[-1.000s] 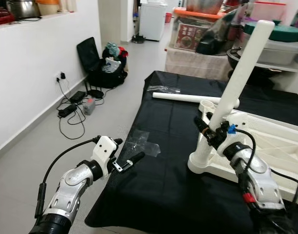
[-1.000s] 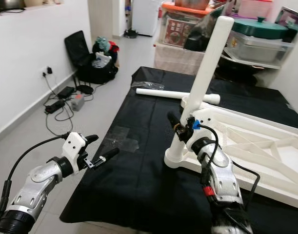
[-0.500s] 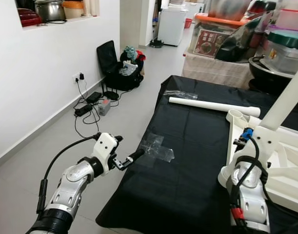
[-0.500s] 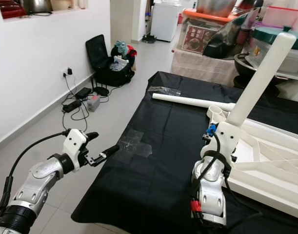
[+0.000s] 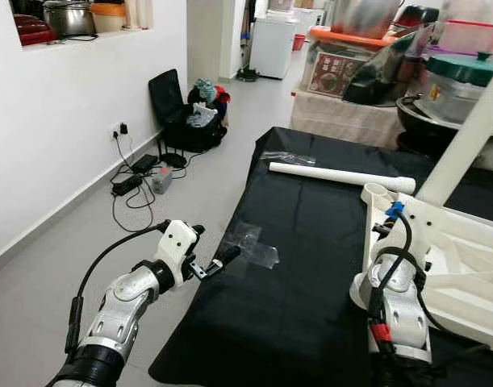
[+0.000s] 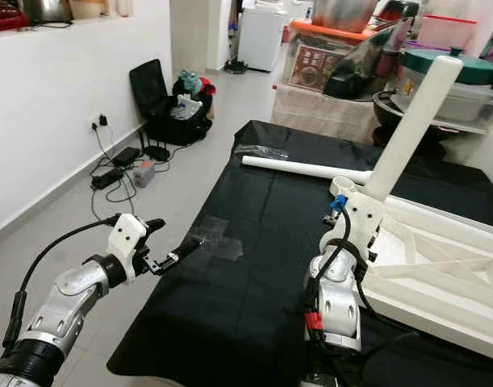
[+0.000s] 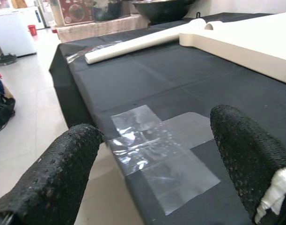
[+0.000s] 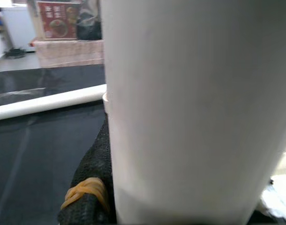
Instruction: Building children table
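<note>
black cloth [image 5: 311, 274] covers the low work surface; grey tiled floor [image 5: 60, 266] runs along its left side up to a white wall [image 5: 60, 121].

white plastic table top [image 6: 440, 258] lies upside down on the right part of the cloth, ribbed underside facing up. one white leg [image 6: 411, 121] stands seated in the near-left corner socket, leaning away to the upper right. a second white leg [image 5: 339, 174] lies loose on the cloth beyond that corner, its far end beside a scrap of clear film [image 5: 288, 157].

right gripper [image 8: 93, 197] — at the base of the standing leg, by the corner socket. in the right wrist view the leg sits hard against one black finger with a yellow band on it; fingers clenched on the leg.

left gripper [image 7: 157, 154] — held off the left edge of the cloth, fingers [image 7: 54, 173] spread apart and holding nothing. between them, on the cloth edge, lies a flat clear plastic patch [image 5: 250, 250].

surroundings: a black bag [image 5: 181, 113] with clothing against the wall, cables and a power strip [image 5: 137, 181] on the floor, stacked containers and pots [image 5: 464, 72] on shelving behind the cloth, a white appliance [image 5: 274, 44] at the far end of the floor.
</note>
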Motion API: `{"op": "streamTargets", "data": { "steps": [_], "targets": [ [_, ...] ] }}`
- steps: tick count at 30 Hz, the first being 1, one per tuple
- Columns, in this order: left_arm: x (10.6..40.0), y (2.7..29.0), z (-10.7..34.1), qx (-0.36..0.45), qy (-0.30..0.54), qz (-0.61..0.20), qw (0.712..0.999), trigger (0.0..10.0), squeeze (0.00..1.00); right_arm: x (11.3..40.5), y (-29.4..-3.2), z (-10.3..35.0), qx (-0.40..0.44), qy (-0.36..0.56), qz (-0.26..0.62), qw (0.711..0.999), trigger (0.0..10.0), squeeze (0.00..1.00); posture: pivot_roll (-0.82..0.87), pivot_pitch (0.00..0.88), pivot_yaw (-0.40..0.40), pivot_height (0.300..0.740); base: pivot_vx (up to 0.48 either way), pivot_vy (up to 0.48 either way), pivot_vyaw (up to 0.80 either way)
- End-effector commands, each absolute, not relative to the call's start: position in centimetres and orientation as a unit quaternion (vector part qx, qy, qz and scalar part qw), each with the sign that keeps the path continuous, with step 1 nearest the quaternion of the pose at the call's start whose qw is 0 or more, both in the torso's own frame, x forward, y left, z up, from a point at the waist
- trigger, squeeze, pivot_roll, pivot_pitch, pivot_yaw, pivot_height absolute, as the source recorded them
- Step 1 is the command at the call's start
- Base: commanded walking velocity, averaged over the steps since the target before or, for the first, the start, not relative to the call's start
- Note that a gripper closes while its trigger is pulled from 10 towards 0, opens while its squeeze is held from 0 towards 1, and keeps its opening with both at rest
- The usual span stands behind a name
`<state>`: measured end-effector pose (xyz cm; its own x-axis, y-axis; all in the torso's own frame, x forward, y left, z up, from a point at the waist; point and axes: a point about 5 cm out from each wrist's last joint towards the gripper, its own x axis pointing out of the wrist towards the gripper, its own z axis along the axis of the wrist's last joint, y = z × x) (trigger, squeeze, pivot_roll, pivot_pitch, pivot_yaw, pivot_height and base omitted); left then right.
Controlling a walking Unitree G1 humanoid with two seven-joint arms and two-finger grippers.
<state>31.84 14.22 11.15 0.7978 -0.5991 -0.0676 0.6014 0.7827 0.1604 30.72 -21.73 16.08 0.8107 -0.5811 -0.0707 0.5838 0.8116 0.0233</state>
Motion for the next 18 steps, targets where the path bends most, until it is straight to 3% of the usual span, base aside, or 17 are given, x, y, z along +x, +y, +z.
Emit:
{"op": "streamTargets", "data": {
  "steps": [1, 5, 6, 9, 10, 11, 13, 14, 15, 16, 18],
  "targets": [
    [31.7, 14.4, 11.0, 0.096, 0.007, -0.32, 0.942, 10.0, 0.0, 30.0, -22.0, 11.7, 0.018, 0.142, -0.301, 0.943, 10.0, 0.0, 0.01, 0.0, -0.089, 0.74, 0.0, 0.0, 0.0],
    [32.0, 14.4, 11.1, 0.098, 0.007, -0.321, 0.942, 10.0, 0.0, 30.2, -22.3, 12.2, 0.021, 0.127, -0.296, 0.946, 10.0, 0.01, 0.01, 0.0, -0.086, 0.74, 0.0, 0.0, 0.0],
    [32.0, 14.4, 11.1, 0.098, 0.007, -0.321, 0.942, 10.0, 0.0, 30.2, -22.3, 12.3, 0.021, 0.127, -0.296, 0.946, 10.0, 1.0, 0.0, 0.0, -0.084, 0.74, 0.0, 0.0, 0.0],
    [32.1, 14.1, 11.4, 0.097, 0.003, -0.323, 0.941, 10.0, 0.0, 30.8, -22.0, 13.4, 0.035, 0.093, -0.231, 0.968, 10.0, 1.0, 0.01, 0.0, -0.085, 0.74, 0.0, 0.0, 0.0],
    [32.1, 14.0, 11.5, 0.096, 0.001, -0.324, 0.941, 10.0, 0.0, 31.3, -21.0, 14.2, 0.049, 0.074, -0.148, 0.985, 10.0, 0.0, 0.02, 0.0, -0.087, 0.74, 0.0, 0.0, 0.0],
    [32.1, 14.2, 11.4, 0.097, 0.002, -0.324, 0.941, 10.0, 0.0, 31.4, -19.4, 15.7, 0.055, 0.037, -0.022, 0.998, 10.0, 0.0, 0.02, 0.0, -0.087, 0.74, 0.0, 0.0, 0.0],
    [32.1, 14.2, 11.4, 0.097, 0.002, -0.324, 0.941, 10.0, 0.0, 31.4, -19.4, 15.7, 0.055, 0.037, -0.022, 0.998, 10.0, 0.0, 0.02, 0.0, -0.087, 0.74, 0.0, 0.0, 0.0],
    [32.0, 14.4, 11.4, 0.099, 0.004, -0.322, 0.942, 10.0, 0.0, 31.0, -17.9, 17.3, 0.032, 0.0, 0.11, 0.993, 10.0, 0.0, 0.01, 0.0, -0.087, 0.74, 0.0, 0.0, 0.0],
    [32.0, 14.4, 11.4, 0.099, 0.004, -0.322, 0.942, 10.0, 0.0, 31.0, -17.9, 17.3, 0.032, 0.0, 0.11, 0.993, 10.0, 0.0, 0.01, 0.0, -0.087, 0.74, 0.0, 0.0, 0.0],
    [32.0, 14.6, 11.3, 0.101, 0.005, -0.321, 0.942, 10.0, 0.0, 30.4, -16.6, 18.4, 0.01, -0.024, 0.211, 0.977, 10.0, 0.0, 0.02, 0.0, -0.094, 0.74, 0.0, 0.0, 0.0],
    [32.0, 14.7, 11.4, 0.102, 0.004, -0.319, 0.942, 10.0, 0.0, 30.5, -16.1, 18.9, -0.017, -0.035, 0.26, 0.965, 10.0, 0.0, 0.02, 0.0, -0.1, 0.74, 0.0, 0.0, 0.0]
  ]
}}
